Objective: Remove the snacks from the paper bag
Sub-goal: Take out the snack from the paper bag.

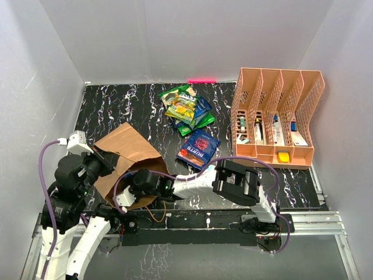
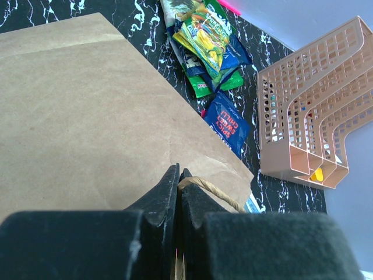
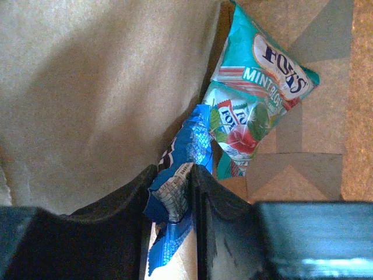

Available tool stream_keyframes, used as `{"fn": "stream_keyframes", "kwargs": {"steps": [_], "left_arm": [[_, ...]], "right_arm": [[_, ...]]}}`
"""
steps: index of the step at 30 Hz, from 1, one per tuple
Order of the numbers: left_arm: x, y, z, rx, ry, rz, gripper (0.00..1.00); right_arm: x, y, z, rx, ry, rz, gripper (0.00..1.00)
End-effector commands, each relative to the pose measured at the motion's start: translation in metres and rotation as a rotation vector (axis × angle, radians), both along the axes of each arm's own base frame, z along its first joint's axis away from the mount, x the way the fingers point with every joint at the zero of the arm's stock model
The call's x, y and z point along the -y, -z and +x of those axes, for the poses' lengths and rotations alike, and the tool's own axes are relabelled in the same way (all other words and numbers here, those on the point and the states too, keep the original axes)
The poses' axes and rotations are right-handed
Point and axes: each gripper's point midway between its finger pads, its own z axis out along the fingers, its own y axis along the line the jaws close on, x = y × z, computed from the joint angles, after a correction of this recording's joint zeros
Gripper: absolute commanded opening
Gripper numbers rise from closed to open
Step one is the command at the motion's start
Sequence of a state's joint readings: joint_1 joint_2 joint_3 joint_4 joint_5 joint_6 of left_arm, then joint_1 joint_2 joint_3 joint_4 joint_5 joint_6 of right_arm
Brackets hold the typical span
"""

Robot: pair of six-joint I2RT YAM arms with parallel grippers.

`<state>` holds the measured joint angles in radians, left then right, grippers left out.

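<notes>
My left gripper (image 2: 178, 175) has its fingers pressed together on the twisted handle of the bag (image 2: 87, 105), low in the middle of the left wrist view. I hold it there, I think, so that the mouth is lifted and the bag cannot slide.

My right gripper (image 3: 172, 175) is inside the bag. Its fingers pinch the crumpled end of a blue packet (image 3: 183, 146), lower middle of the right wrist view. One teal packet lies behind it, upper right, untouched. Other snacks (image 1: 186, 108) lie outside, upper middle of the top view.
</notes>
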<state>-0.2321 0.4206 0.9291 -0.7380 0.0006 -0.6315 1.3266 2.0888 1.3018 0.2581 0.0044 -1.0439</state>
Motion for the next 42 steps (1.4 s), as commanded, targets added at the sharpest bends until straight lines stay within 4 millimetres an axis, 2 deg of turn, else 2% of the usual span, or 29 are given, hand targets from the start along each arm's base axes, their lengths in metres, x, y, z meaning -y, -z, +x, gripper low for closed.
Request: {"fn": "stream_keyframes", "kwargs": {"steps": [1, 7, 14, 15, 20, 21, 25, 30, 33, 37, 42], "left_arm": [[0.002, -0.009, 0.0, 0.027, 0.012, -0.013, 0.0], [0.003, -0.01, 0.0, 0.026, 0.013, -0.013, 0.0], [0.003, -0.012, 0.001, 0.028, 0.014, -0.012, 0.0], [0.003, -0.012, 0.001, 0.028, 0.015, -0.011, 0.0], [0.003, -0.01, 0.004, 0.026, 0.015, -0.002, 0.0], [0.003, -0.009, 0.004, 0.023, 0.015, 0.0, 0.0], [0.004, -0.007, 0.007, 0.022, 0.019, 0.0, 0.0], [0.005, -0.002, 0.009, 0.012, 0.019, 0.0, 0.0], [0.004, -0.001, 0.009, 0.01, 0.015, 0.006, 0.0], [0.002, 0.001, 0.009, 0.007, 0.005, 0.01, 0.0], [0.002, 0.002, 0.008, 0.001, 0.004, 0.009, 0.0]], "right_arm": [[-0.005, -0.06, 0.001, 0.001, 0.009, 0.136, 0.29], [0.004, -0.077, -0.005, -0.038, 0.013, 0.178, 0.18], [0.025, -0.091, -0.017, -0.121, 0.025, 0.208, 0.12], [0.033, -0.09, -0.02, -0.139, 0.028, 0.204, 0.11], [0.067, -0.119, -0.035, -0.223, 0.04, 0.245, 0.09], [0.076, -0.129, -0.04, -0.24, 0.036, 0.259, 0.09], [0.114, -0.138, -0.06, -0.304, 0.011, 0.256, 0.09], [0.165, -0.16, -0.071, -0.351, 0.049, 0.299, 0.09], [0.196, -0.178, -0.064, -0.341, 0.127, 0.377, 0.09], [0.229, -0.195, -0.042, -0.28, 0.271, 0.48, 0.08], [0.263, -0.209, 0.014, -0.179, 0.529, 0.599, 0.08]]}}
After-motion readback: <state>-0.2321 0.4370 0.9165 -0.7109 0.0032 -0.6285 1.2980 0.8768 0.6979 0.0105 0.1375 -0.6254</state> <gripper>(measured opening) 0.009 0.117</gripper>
